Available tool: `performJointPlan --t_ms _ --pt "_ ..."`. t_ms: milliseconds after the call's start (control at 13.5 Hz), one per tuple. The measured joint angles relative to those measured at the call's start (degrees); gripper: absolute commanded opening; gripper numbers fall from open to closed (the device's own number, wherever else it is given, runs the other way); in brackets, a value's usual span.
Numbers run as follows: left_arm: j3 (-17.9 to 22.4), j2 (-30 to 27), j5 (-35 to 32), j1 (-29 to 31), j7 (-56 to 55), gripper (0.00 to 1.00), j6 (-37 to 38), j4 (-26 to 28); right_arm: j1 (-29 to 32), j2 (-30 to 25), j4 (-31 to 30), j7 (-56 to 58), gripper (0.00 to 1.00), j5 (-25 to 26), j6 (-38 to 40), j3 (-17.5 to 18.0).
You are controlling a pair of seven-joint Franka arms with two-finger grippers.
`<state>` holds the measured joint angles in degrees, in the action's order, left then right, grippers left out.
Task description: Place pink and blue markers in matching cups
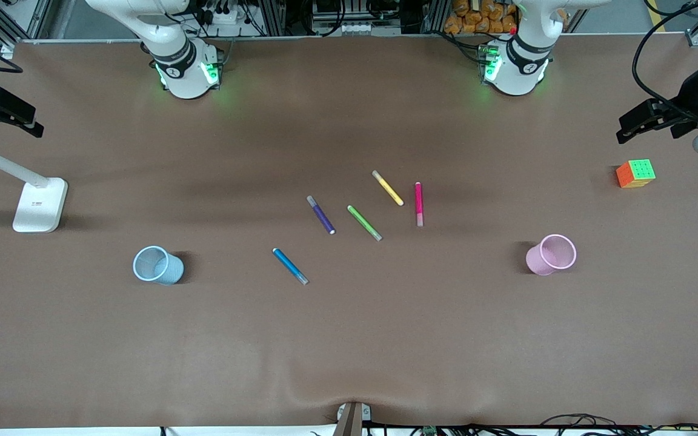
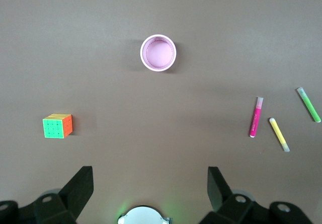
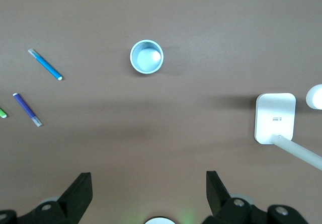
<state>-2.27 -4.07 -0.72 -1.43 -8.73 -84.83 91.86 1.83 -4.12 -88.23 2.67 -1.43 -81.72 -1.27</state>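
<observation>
Nothing has been picked up: the pink marker [image 1: 418, 204] and the blue marker [image 1: 290, 266] both lie flat on the table [image 1: 349, 339], and both cups stand upright and look empty. The left pincer [image 2: 150, 181] hangs high over its end of the table with its fingers spread wide and nothing between them; the right pincer [image 3: 149, 183] hangs the same way over its own end, fingers apart and empty. The pink marker lies in the middle of the table just beside the yellow marker [image 1: 388, 188], with the green marker [image 1: 365, 223] a little nearer the camera, so a descent that drifts toward the right arm's end could clip the yellow one or close on two at once. The blue marker lies apart from the cluster, nearer the camera than the purple marker [image 1: 321, 214], and between the cluster and the blue cup [image 1: 157, 265]. Blue and purple are close in tone, so the likeliest mix-up is taking the purple one instead. Both markers are thin and round and lie at an angle, so fingers not set across the barrel would probably roll or skid the marker instead of gripping it. The pink cup [image 1: 551, 255] stands toward the left arm's end, well apart from its marker. Both cups look light and small-mouthed, so a marker released off-centre or tilted could hit the rim and tip the cup. The cube [image 1: 635, 173] and the white stand [image 1: 40, 204] sit clear of either likely path.
</observation>
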Motion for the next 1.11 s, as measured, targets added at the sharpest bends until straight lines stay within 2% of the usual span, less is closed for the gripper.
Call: performJointPlan --t_ms 668,1113 --pt "1.4 0.2 -1.0 0.1 2.4 1.0 0.6 -1.2 0.0 0.0 0.0 0.0 1.0 0.0 0.0 0.0" --pt "0.3 4.6 -0.8 -2.4 2.5 1.0 1.8 -1.2 0.0 0.0 0.0 0.0 1.0 0.0 0.0 0.0"
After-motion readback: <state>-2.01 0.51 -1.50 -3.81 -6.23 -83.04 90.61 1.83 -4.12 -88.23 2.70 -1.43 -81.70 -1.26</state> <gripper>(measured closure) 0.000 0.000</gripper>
